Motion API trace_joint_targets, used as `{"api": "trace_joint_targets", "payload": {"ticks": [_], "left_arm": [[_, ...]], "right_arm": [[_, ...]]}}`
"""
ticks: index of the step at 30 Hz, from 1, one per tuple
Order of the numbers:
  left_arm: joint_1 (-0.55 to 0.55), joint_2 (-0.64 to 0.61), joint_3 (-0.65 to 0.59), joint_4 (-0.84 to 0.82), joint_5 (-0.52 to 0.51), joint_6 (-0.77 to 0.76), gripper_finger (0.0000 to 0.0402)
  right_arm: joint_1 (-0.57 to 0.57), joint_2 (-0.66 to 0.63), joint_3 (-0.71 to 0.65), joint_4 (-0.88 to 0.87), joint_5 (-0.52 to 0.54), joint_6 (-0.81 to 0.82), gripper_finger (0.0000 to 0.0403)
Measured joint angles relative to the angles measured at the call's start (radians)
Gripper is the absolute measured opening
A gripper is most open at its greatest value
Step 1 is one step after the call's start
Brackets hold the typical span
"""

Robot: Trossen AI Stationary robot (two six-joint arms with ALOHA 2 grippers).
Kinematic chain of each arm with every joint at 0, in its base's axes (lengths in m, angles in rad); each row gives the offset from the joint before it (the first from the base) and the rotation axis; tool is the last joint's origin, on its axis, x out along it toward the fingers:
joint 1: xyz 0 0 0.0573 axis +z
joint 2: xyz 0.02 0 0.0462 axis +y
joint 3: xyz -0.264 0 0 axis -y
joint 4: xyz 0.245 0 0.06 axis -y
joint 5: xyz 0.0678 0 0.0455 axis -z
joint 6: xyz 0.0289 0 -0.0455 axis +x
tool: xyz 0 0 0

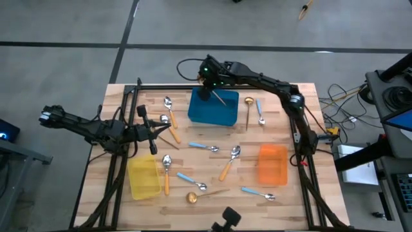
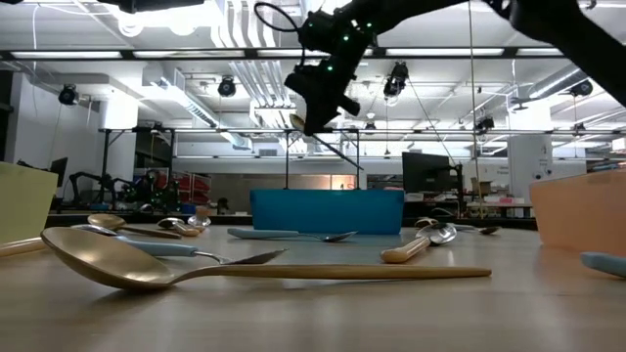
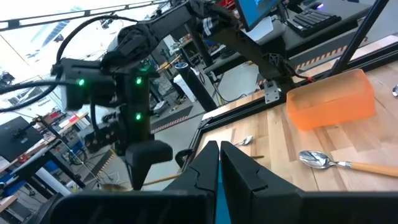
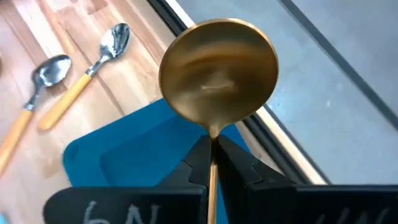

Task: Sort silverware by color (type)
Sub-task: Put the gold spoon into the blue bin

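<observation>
So my right tool (image 1: 207,82) was up over the blue bin (image 1: 212,113), fingers pinched tight on the thin handle of a gold spoon (image 4: 217,71). In the wrist view its round bowl stuck out past the fingertips. From above, the handle slanted down over the bin's far edge, so the spoon hung right above the blue bin, while the yellow bin (image 1: 143,177) sat well off at the near left and the orange bin (image 1: 273,164) at the near right. My left tool (image 1: 151,129) was pressed shut on nothing, waiting beside the yellow bin, so that arm was the nearer one to it.

Count on the worktop (image 1: 212,193) as far as I could tell: three more gold spoons, about four blue-handled, about four orange-handled. Three bins, none with a spoon in it that I could see.
</observation>
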Motion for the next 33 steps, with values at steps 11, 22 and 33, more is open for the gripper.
{"api": "trace_joint_targets", "payload": {"ticks": [11,22,33], "left_arm": [[0.0,0.0,0.0,-0.001,0.0,0.0,0.0],[0.001,0.0,0.0,0.0,0.0,0.0,0.0],[0.001,0.0,0.0,0.0,0.0,0.001,0.0]], "right_arm": [[-0.031,0.138,0.136,-0.084,-0.001,-0.181,0.0009],[-0.049,0.177,0.136,-0.123,-0.031,-0.233,0.0009],[-0.051,0.178,0.115,-0.121,-0.054,-0.224,0.0009]]}}
